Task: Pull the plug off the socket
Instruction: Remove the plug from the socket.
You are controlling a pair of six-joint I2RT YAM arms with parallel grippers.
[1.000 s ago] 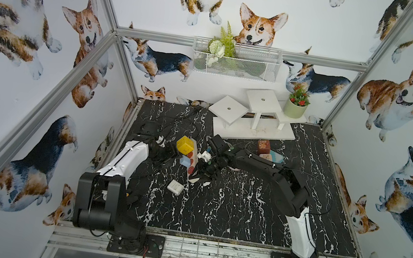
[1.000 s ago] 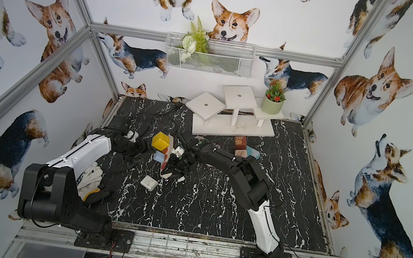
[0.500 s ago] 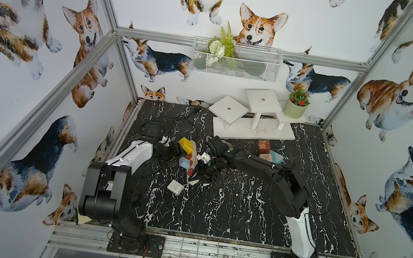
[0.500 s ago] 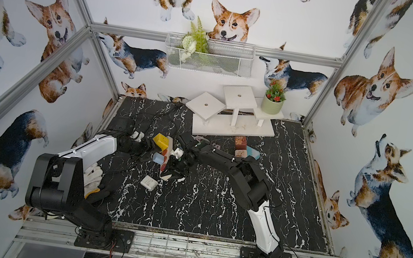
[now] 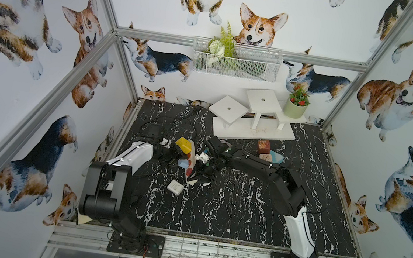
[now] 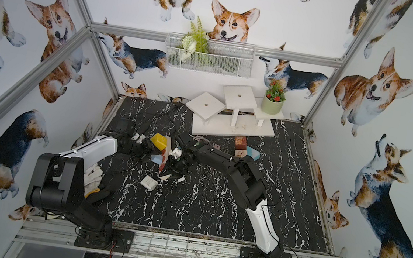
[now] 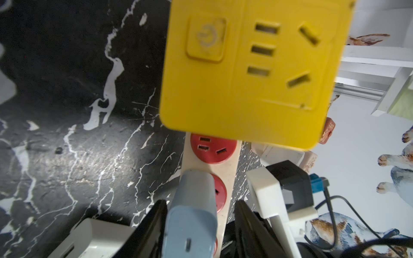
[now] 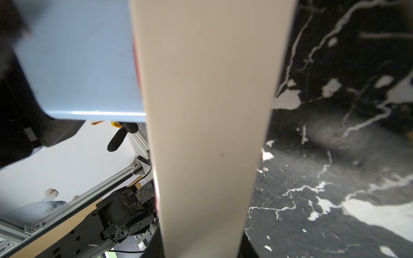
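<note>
currently the power strip (image 8: 201, 111) is raised and tilted left of the desk's (image 5: 242, 212) middle, with its socket face turned toward the left arm. the right gripper (image 5: 201, 173) is clamped on the end nearer the front edge. the blue plug (image 7: 190, 223) sits in a red socket, with the yellow adapter (image 7: 245, 67) further along the strip. the left gripper (image 7: 200, 204) straddles the plug with its jaws not yet closed: one finger lies at the plug's side and the other shows a gap. as i judge the procedure, i close until both pads bear on the plug's flat sides, then draw straight along the pin axis, away from the socket face. the right clamp serves as counter-hold. any sideways twist risks binding the pins or dragging the strip loose.
</note>
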